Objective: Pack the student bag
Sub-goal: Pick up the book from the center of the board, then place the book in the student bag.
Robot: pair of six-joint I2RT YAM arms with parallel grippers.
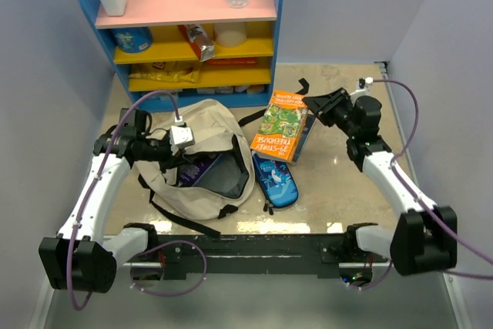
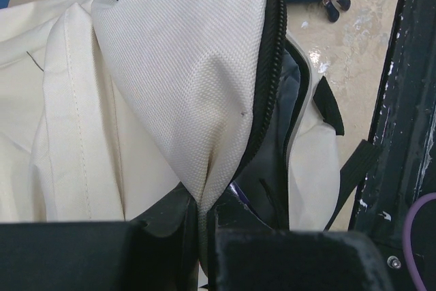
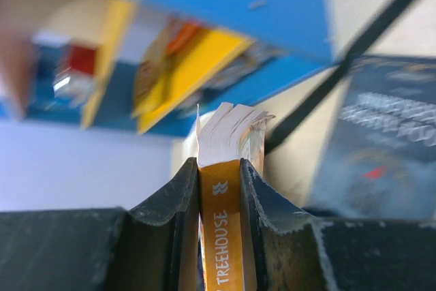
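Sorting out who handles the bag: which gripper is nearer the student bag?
Left. The left gripper is shut on the student bag, pinching its fabric by the zipper opening. The right gripper is off to the bag's right, shut on the orange book.

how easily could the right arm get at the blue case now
Likely not yet: the right claw is shut on the book. Nothing else blocks the case beside the bag.
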